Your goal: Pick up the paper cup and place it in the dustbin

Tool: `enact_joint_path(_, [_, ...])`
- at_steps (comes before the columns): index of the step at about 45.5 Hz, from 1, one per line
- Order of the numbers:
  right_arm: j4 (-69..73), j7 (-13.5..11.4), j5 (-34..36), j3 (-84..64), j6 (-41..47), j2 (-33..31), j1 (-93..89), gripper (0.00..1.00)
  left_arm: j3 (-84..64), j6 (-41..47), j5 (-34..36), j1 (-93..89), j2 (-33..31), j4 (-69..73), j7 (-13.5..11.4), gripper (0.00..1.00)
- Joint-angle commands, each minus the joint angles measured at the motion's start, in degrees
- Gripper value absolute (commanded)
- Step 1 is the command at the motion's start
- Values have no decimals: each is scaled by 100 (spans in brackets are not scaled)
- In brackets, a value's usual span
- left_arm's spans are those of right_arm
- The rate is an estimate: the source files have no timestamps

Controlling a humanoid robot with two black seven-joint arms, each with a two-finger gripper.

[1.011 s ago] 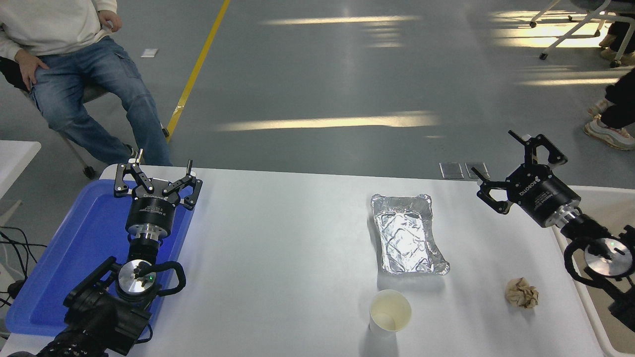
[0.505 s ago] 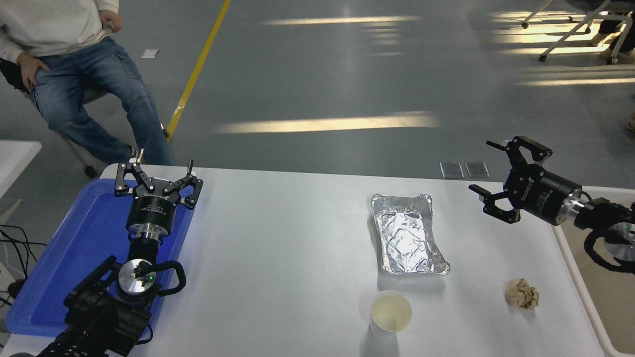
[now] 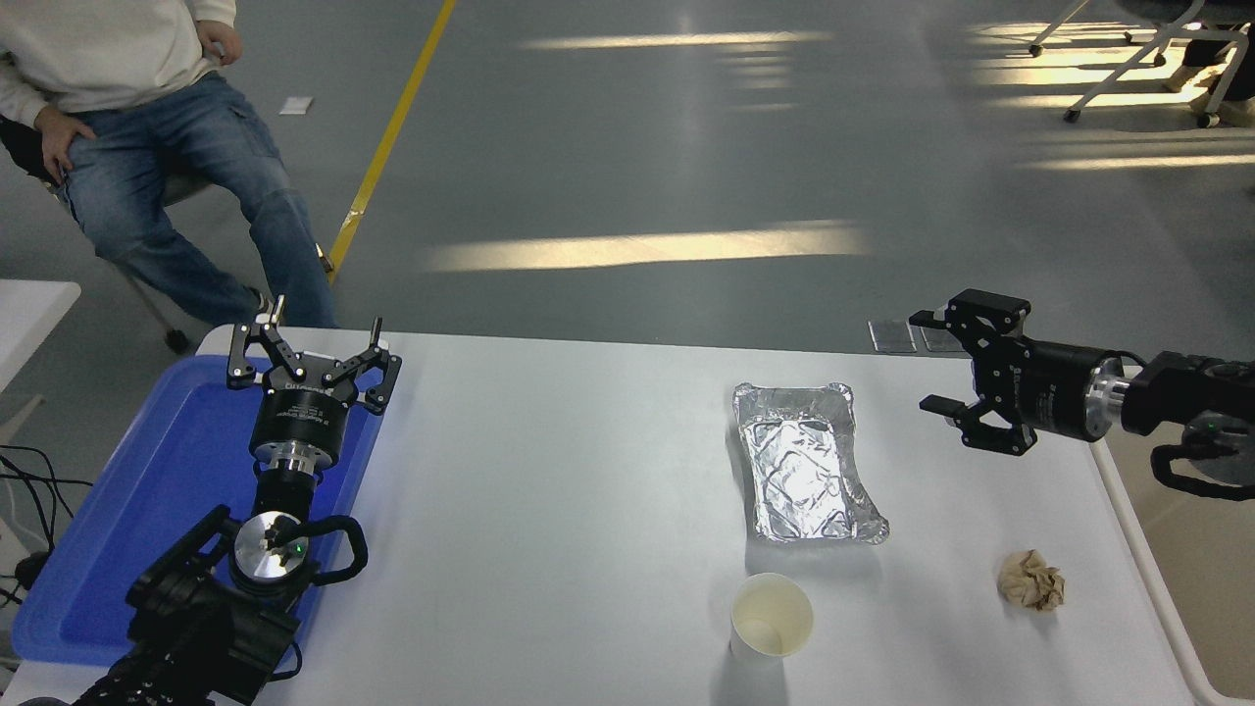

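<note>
right gripper (image 3: pixel 933 361) swung leftward since the earlier frame, now tilted downward over the table's (image 3: pixel 549 471) right edge, fingers wide, holding nothing. cup (image 3: pixel 771 616): upright, near front edge, untouched. foil tray (image 3: pixel 804 461): just behind cup. paper ball (image 3: pixel 1030 579): right of cup, apart. bin (image 3: pixel 1201 549): off table's right side. left gripper (image 3: pixel 312 345): parked wide over blue tray (image 3: pixel 108 529).
</note>
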Motion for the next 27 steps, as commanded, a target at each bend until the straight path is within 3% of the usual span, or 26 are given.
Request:
enact_joint_path(1, [485, 3, -674, -1029, -407, 1, 751, 100, 0, 0, 0, 0, -1, 0, 8, 100])
enact_joint_path(14, [1284, -6, -1571, -2355, -759, 54, 1638, 100, 8, 0, 0, 0, 8, 0, -1, 100])
enact_joint_path(27, [1864, -6, -1694, -3577, -803, 142, 2807, 100, 0, 0, 0, 0, 17, 0, -1, 100])
